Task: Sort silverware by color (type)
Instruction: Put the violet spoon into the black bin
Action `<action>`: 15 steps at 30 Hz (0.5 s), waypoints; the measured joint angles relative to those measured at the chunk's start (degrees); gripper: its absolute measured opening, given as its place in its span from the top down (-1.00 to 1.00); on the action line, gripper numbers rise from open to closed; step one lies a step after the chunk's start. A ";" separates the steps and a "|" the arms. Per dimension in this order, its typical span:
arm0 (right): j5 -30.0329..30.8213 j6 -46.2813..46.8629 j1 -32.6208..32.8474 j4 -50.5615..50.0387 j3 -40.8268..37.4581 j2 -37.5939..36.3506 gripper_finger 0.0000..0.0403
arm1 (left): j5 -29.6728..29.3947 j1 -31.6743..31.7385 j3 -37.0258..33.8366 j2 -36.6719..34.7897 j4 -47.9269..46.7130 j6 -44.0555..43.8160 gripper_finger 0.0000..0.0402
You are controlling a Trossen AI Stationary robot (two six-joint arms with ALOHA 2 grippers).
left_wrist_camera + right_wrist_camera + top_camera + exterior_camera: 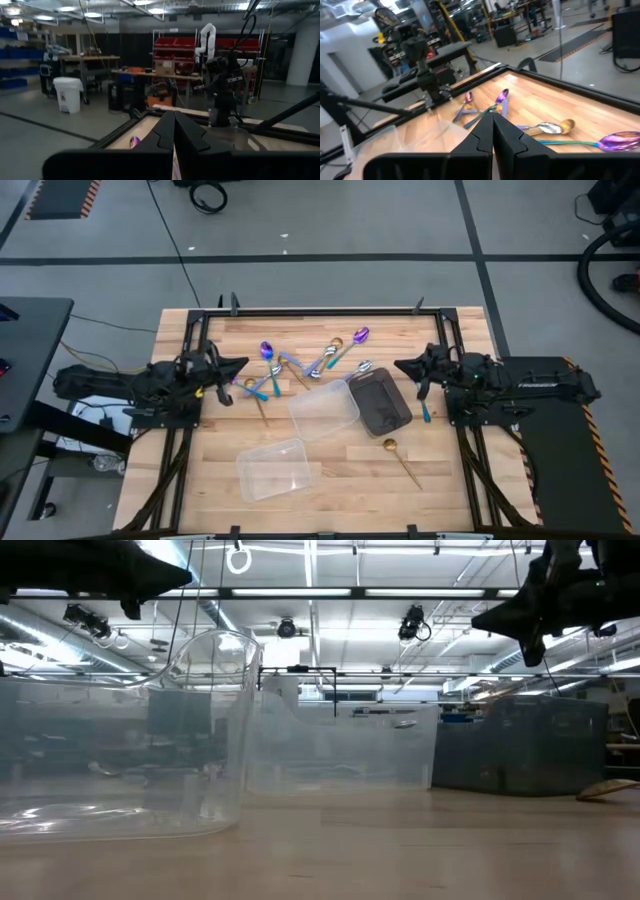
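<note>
The pale wooden slatted table (330, 470) carries everything, framed by a black metal rail. On it, largest first, lie two clear plastic containers: one rectangular tub (279, 468) toward the near edge and a second clear tub (323, 409) tipped at an angle beside the centre. Touching that second tub is a dark rectangular tray (380, 402), its long axis running diagonally.

The left gripper (240, 366) hangs over the table's left side, its two dark fingers pressed together in the left wrist view and holding nothing. The right gripper (400, 366) hangs over the right side near the tray, its fingers likewise closed flat against each other, empty.

The silverware is spread mostly across the far half of the table. A gold spoon (400, 458) lies alone near the front right, well apart from the rest, bowl toward the tray and handle pointing to the near right corner. An iridescent purple spoon with a teal handle (351, 344) lies diagonally, bowl toward the far right. A shiny silver spoon (363, 367) lies just beside the tray's far corner. A tangle of silver and iridescent pieces (285, 367) crosses over itself between the grippers, with a purple-bowled spoon (266, 352) at its far left end. A teal-handled utensil (425, 412) lies under the right arm, pointing roughly along the table's depth.
</note>
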 joint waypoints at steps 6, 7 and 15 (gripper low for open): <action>-0.27 1.55 0.61 -5.50 4.75 3.12 0.95 | 0.02 0.00 2.40 8.18 -0.02 -2.87 0.94; 0.54 1.89 0.94 -7.50 6.03 4.15 0.95 | 0.02 0.00 2.71 9.42 -0.14 -2.89 0.94; 10.47 5.35 3.66 -22.43 14.66 12.71 0.95 | -2.21 -0.07 4.66 13.73 -0.17 -4.24 0.72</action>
